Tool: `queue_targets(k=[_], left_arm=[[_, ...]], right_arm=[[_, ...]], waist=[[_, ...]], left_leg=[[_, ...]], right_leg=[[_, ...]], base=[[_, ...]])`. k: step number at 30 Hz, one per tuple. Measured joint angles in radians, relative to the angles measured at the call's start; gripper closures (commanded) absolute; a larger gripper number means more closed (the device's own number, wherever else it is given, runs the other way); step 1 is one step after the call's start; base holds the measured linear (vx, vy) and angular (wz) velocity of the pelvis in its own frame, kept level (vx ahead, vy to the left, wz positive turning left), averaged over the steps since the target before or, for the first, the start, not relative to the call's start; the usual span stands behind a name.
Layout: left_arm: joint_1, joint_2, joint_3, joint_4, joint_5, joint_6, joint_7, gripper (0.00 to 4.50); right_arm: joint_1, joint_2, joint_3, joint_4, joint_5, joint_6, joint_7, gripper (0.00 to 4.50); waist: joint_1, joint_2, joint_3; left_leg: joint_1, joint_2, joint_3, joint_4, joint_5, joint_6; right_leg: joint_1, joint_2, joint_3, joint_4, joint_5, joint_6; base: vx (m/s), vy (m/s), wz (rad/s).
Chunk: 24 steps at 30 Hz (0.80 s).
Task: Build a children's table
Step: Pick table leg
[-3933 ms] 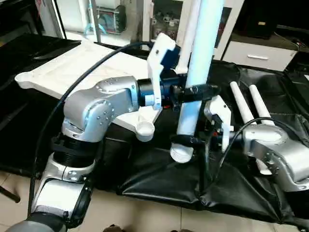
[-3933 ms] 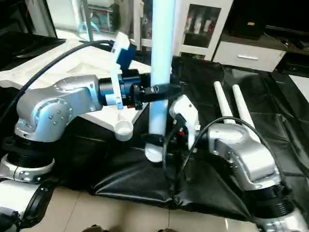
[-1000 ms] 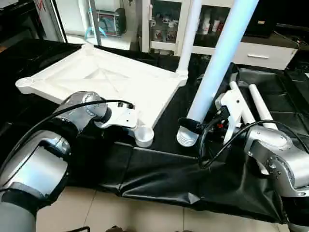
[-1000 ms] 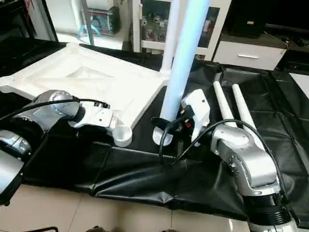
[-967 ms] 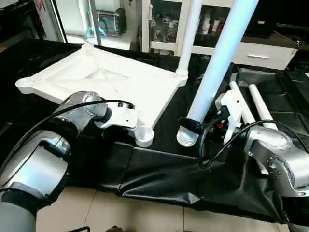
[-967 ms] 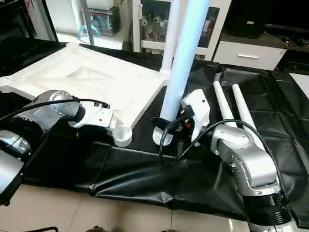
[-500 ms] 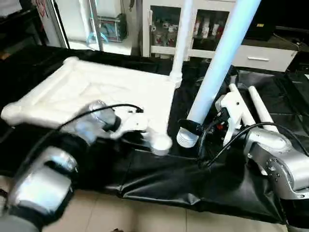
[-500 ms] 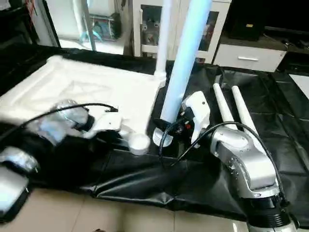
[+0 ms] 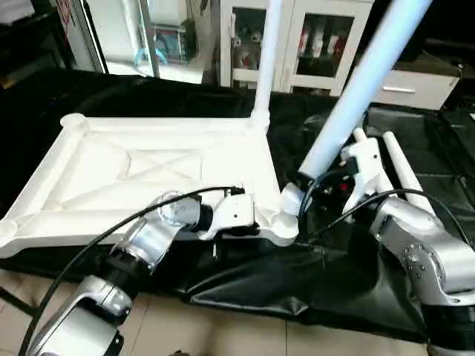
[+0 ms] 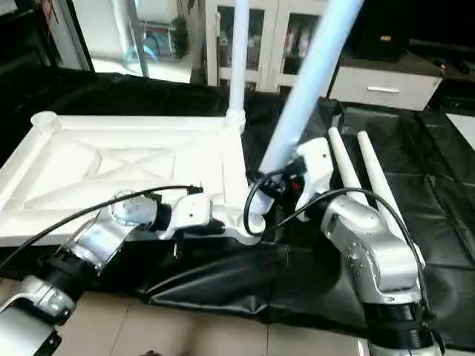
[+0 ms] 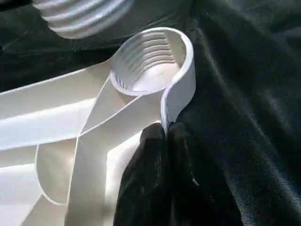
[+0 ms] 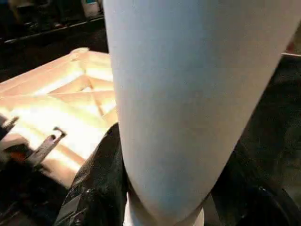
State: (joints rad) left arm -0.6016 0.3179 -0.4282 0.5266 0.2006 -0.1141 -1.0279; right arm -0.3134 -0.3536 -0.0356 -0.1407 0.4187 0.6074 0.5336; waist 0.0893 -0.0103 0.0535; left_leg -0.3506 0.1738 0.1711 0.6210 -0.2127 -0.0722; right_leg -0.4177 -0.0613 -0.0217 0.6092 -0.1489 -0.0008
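Observation:
The white tabletop [image 9: 148, 167] lies underside up on the black cloth, with one leg [image 9: 267, 59] standing upright in its far right corner. My left gripper [image 11: 165, 129] is shut on the tabletop's near rim, right beside the threaded near right corner socket [image 11: 150, 61]. My right gripper [image 9: 308, 182] is shut on a long white leg [image 9: 364, 81] that leans up to the right. Its black fingers [image 12: 94, 188] flank the tube. The leg's ribbed end [image 11: 80, 14] hovers just beside and above that socket [image 9: 286, 228].
Two more white legs [image 9: 397, 167] lie side by side on the black cloth [image 9: 334, 282] at the right. A glass-door cabinet [image 9: 312, 44] and a white drawer unit stand behind. Tiled floor runs along the cloth's near edge.
The tabletop has swung round and slid right, bringing its near right socket under the held leg's end. My left gripper has closed on the rim. The held leg leans further right.

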Motion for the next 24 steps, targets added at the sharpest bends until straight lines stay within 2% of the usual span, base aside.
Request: queue_targets(k=[1,2,3,6,8,18,24], left_arm=[[0.004,0.001,-0.001,-0.005,0.001,0.001,0.009,4.22],[0.005,0.0,0.0,-0.011,0.0,0.013,0.01,4.22],[0.006,-0.003,0.001,-0.013,0.0,0.022,0.011,3.94],[0.035,-0.011,0.016,-0.049,-0.011,0.107,0.017,3.79],[0.045,-0.011,0.022,-0.067,-0.017,0.138,0.015,3.47],[0.045,0.005,0.02,-0.107,-0.04,0.197,-0.01,3.46],[0.043,0.043,0.029,-0.12,-0.048,0.217,-0.036,3.46]], right_arm=[[0.0,0.0,-0.004,0.002,0.0,0.0,-0.004,2.64],[0.0,0.0,-0.007,0.003,0.0,0.0,-0.006,2.64],[0.0,0.0,-0.008,0.004,0.0,0.0,-0.007,2.64],[0.0,0.001,-0.009,0.004,0.003,0.001,-0.007,2.64],[0.005,-0.004,-0.009,0.003,0.005,0.004,0.0,2.64],[0.009,-0.004,-0.001,0.003,0.013,0.013,0.02,2.64],[0.009,-0.004,0.005,0.003,0.019,0.014,0.024,2.64]], waist=[[0.0,-0.002,0.0],[0.0,-0.003,0.0],[0.0,-0.003,0.0],[-0.003,-0.005,0.001],[-0.003,-0.008,0.003],[-0.003,-0.008,0.003],[-0.002,-0.008,0.003]], left_leg=[[0.0,0.0,0.0,0.0,0.0,0.0],[0.0,0.0,0.0,0.0,0.0,0.0],[0.0,0.0,0.0,0.0,0.0,0.0],[-0.002,0.0,0.0,0.0,0.0,0.0],[-0.002,0.0,0.0,-0.001,0.0,0.0],[-0.013,0.0,0.0,-0.003,0.0,0.001],[-0.016,0.0,0.0,-0.003,0.0,0.0]], right_leg=[[0.0,0.0,0.0,0.0,0.0,0.0],[0.0,0.0,0.0,-0.001,0.0,0.001],[0.0,0.0,0.0,-0.001,0.0,0.001],[-0.001,0.0,0.0,-0.001,-0.001,0.001],[-0.002,0.0,0.0,-0.001,-0.001,0.001],[-0.012,0.0,0.0,-0.001,-0.001,0.001],[-0.017,0.0,0.0,0.0,-0.001,0.001]], base=[[0.0,0.0,0.0],[0.0,0.0,0.0],[0.0,0.0,0.0],[0.0,0.0,0.0],[0.0,0.0,0.0],[0.0,0.0,0.0],[0.0,0.0,0.0]])
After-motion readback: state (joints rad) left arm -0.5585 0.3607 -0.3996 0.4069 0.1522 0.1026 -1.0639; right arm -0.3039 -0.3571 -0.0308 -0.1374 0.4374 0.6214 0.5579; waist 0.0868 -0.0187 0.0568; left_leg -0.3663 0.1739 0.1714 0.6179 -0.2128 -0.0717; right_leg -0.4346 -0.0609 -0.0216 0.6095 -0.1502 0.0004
